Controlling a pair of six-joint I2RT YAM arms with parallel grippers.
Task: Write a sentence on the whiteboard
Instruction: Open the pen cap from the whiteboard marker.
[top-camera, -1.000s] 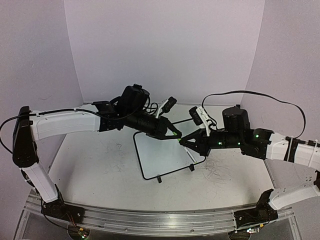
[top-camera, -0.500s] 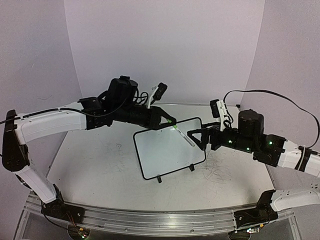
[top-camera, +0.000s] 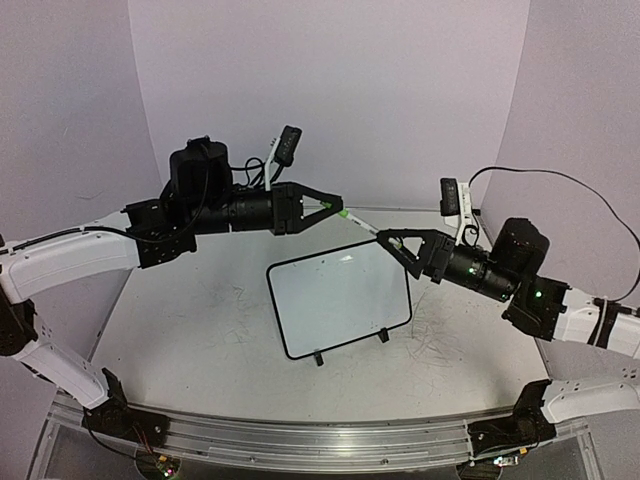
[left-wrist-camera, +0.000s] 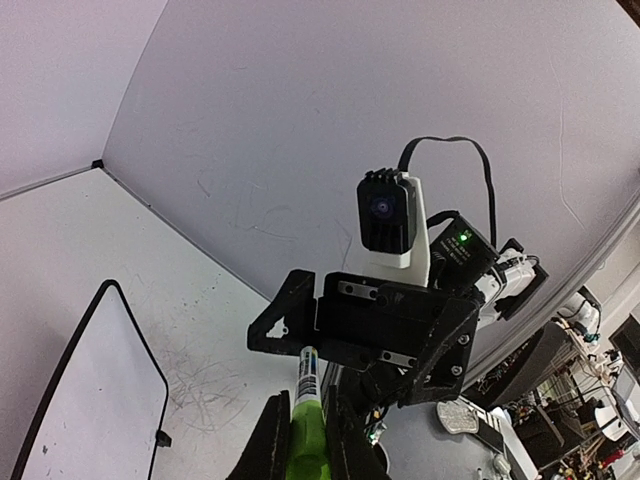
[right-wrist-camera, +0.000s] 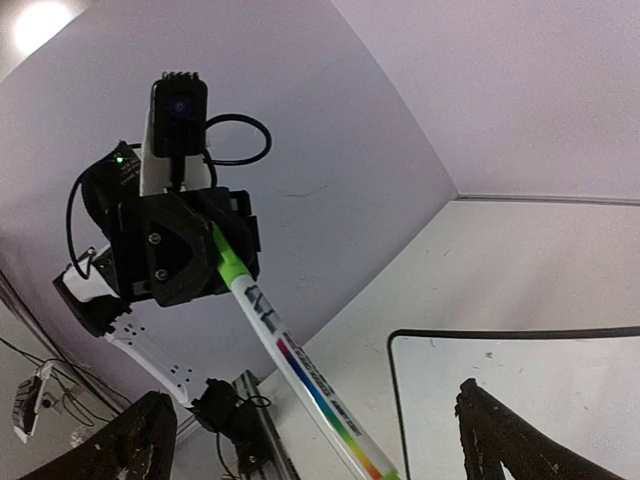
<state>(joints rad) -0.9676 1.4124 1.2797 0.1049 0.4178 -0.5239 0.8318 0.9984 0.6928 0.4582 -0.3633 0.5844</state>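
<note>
The whiteboard (top-camera: 340, 300) stands on its two black feet mid-table, and its face looks blank; the sentence is out of view. It also shows at the wrist views' edges: whiteboard (left-wrist-camera: 80, 400), whiteboard (right-wrist-camera: 520, 390). My left gripper (top-camera: 338, 208) hangs above the board's far edge, shut on the green cap (left-wrist-camera: 308, 440) of a white marker (top-camera: 360, 223). The marker's body (right-wrist-camera: 300, 360) reaches toward my right gripper (top-camera: 392, 248), whose jaws stand wide open on either side of its far end without touching it.
Faint grey scribbles (top-camera: 440, 340) mark the table to the right of the board. Purple walls close off the back and both sides. A metal rail (top-camera: 300, 435) runs along the near edge by the arm bases.
Both grippers were together low over the board. The right one opened and drew back to the right. The left one rose and moved left, keeping the marker.
</note>
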